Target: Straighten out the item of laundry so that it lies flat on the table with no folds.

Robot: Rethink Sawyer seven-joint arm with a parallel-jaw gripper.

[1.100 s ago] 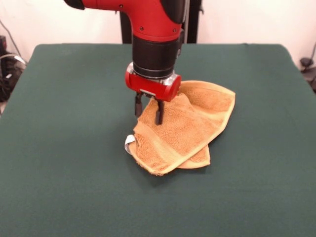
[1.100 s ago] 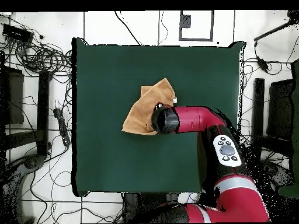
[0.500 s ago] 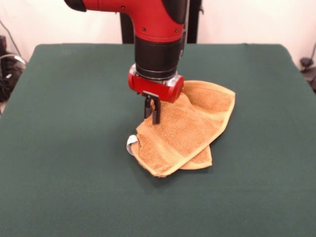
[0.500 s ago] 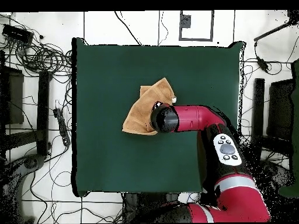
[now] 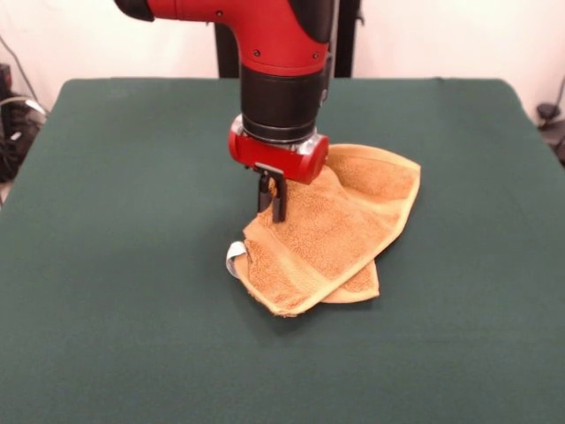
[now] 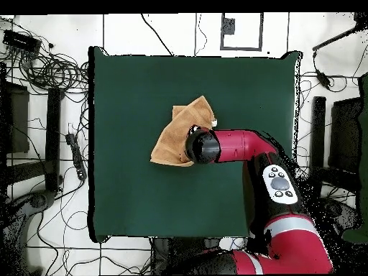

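Note:
The item of laundry (image 5: pixel 340 225), an orange-tan terry towel, lies folded over itself near the middle of the green table (image 5: pixel 115 194). A flat woven band runs along its near hem, and a small white tag loop (image 5: pixel 234 257) sticks out at its left corner. My gripper (image 5: pixel 273 200) points straight down at the towel's upper left edge, its fingers pressed together on a pinch of the cloth. In the overhead view the towel (image 6: pixel 172 138) shows left of the arm's wrist (image 6: pixel 202 146), which hides the gripper there.
The table (image 6: pixel 129 194) reaches well beyond the towel on every side. Cables and dark equipment (image 6: pixel 50 72) lie on the floor around it, mostly at the left and right of the overhead view.
The fingers stood apart over the towel's edge one second ago and have since closed on the cloth. The towel's near corner shifted slightly. Nothing has moved in the last half second.

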